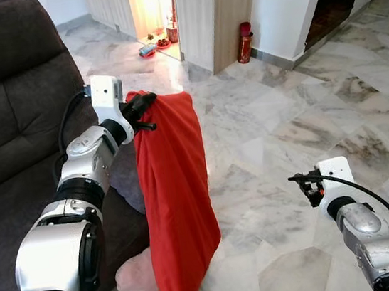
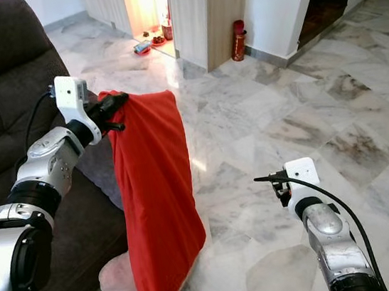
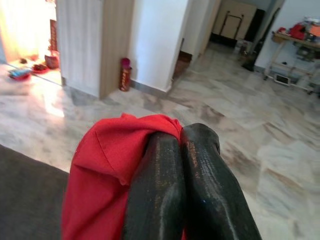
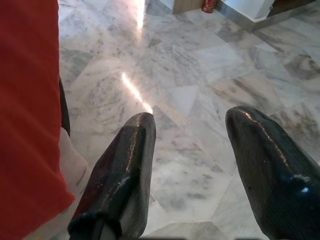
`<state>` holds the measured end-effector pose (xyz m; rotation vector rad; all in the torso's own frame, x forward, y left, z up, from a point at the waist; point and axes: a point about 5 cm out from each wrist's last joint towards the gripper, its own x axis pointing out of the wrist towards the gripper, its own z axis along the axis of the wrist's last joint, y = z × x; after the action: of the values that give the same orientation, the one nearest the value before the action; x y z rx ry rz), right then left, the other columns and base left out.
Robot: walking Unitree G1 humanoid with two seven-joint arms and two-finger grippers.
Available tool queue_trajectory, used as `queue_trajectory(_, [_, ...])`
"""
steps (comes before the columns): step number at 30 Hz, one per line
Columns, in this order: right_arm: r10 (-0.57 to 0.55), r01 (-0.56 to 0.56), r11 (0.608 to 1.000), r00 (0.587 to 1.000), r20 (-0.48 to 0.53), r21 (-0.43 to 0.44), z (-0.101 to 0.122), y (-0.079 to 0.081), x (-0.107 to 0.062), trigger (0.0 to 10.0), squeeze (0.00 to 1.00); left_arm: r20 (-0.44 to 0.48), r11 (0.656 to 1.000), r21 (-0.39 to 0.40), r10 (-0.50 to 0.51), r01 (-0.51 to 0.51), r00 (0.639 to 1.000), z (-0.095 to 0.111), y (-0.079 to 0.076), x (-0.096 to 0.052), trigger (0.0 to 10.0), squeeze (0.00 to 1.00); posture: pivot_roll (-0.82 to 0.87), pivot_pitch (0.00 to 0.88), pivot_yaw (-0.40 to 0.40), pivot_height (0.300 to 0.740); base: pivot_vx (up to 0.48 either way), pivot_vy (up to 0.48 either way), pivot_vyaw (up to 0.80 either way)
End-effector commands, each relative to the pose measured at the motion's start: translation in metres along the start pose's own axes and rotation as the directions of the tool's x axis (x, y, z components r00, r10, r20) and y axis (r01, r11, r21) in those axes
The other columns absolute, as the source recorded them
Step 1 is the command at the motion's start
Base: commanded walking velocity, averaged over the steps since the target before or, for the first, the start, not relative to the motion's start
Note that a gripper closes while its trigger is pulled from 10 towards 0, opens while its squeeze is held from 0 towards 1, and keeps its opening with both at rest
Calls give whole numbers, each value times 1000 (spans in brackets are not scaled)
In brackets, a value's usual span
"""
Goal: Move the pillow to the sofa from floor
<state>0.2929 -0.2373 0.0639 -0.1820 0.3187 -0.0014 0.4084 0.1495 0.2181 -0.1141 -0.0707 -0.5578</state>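
Red pillow [image 1: 176, 198] hangs limp beside the sofa [image 1: 10, 105], its corner pinched in my left gripper [image 1: 141, 109]. Soft, light; grip fabric corners. Right gripper [image 4: 190, 165] gapes, empty.

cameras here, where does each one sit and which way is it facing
Left eye view: head, looking down; left claw holds the limp red fabric pillow beside the dark brown sofa.
Right eye view: same scene; right claw over the marble floor.
Left wrist view: along shut fingers pinching the pillow.
Right wrist view: down past open fingers at floor.
Shared: both wrist views show the red pillow and the red cylinder.
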Motion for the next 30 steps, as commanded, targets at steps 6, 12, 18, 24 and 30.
queue_trajectory(6, [-24,24,1000,1000,2,-8,1,-5,-1,10000,0,147,985,44,-169,164,975,35,-6,2,10000,0,-35,0,-13,740,0,0,0])
queue_trajectory(12, [-1,1,1000,1000,-2,-8,0,0,-1,10000,0,68,928,6,-373,374,925,19,-6,-20,10000,0,-24,0,-16,740,0,0,0])
queue_trajectory(18, [25,-25,1000,1000,0,-3,0,6,0,10000,0,-45,875,-43,-484,483,874,-13,-20,-52,10000,0,-18,0,-15,740,0,0,0])
queue_trajectory(24, [39,-39,999,999,1,-3,1,9,2,10000,0,-125,809,-99,-587,579,800,-34,-50,-81,10000,0,-4,0,-18,740,0,0,0])
queue_trajectory(30, [63,-63,998,998,19,-22,9,6,4,10000,0,-103,763,-155,-645,628,758,-26,-78,-96,10000,0,1,0,-15,740,0,0,0])
